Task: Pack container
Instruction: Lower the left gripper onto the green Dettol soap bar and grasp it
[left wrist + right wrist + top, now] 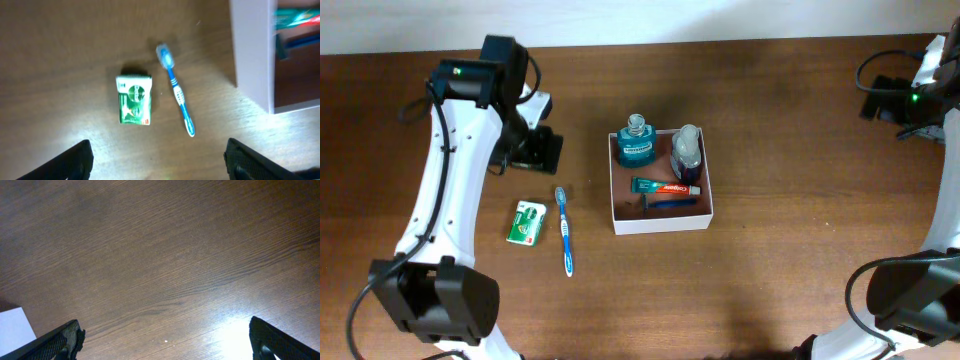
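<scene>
The container (660, 222) sits open-topped near the middle of the table (770, 290). A blue bottle (636, 143), a pump bottle (687, 153) and a toothpaste tube (665, 186) already lie inside it. 2 things lie outside, both on the table to its left. The toothbrush (564, 230) is near the left wall without touching it, and the green packet (527, 222) is just beyond the toothbrush, on the side away from the container. We judge these 2 are what remains to pack.

The toothbrush's long axis runs nearly parallel to that left wall, a little tilted, with the head pointing away from the robot and the handle end toward it. The left hand (157, 157) hovers over the table farther out from the robot than both things. They therefore lie back toward the robot from it, the toothbrush slightly to its right. Its fingers stand wide apart and hold nothing. In the left wrist view the packet and toothbrush lie ahead of the 2 fingers, with the handle running roughly lengthwise between them. We judge that closing there would cross the thin handle and not run along it.

The right hand (165, 340) is at the far right of the table, well apart from the container and farther yet from the toothbrush. Its fingers are spread wide and empty. We judge the left arm plainly the nearer one, and from a pick the carry would go rightward over the white wall.
</scene>
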Tool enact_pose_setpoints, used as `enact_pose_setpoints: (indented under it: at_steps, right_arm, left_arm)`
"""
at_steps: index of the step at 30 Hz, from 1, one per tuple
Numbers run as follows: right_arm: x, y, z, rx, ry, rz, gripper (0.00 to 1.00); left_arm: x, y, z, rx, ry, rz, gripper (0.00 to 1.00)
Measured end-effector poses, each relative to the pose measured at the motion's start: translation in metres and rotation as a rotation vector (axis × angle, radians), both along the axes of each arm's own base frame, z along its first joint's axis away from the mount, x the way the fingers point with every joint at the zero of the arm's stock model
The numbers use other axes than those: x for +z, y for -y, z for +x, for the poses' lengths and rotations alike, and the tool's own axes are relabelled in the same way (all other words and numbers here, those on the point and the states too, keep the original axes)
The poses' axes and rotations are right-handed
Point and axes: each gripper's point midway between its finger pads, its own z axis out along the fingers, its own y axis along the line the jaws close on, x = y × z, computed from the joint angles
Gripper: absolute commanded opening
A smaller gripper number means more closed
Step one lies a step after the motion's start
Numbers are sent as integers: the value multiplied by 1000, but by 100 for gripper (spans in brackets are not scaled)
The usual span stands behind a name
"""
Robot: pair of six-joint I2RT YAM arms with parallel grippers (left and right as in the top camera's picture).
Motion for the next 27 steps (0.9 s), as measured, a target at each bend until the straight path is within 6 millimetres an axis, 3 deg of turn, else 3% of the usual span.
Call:
enact_pose_setpoints:
  at_steps: [12,21,27]
  right_arm:
    - [0,0,0,0,0,0,98]
    - [0,0,0,0,0,0,98]
    - [0,0,0,0,0,0,98]
  left_arm:
    - [-94,-13,-22,48,-123,17,87]
    - [-127,-34,-23,112,-112,12,93]
    - [-150,-37,-33,116,-124,13,94]
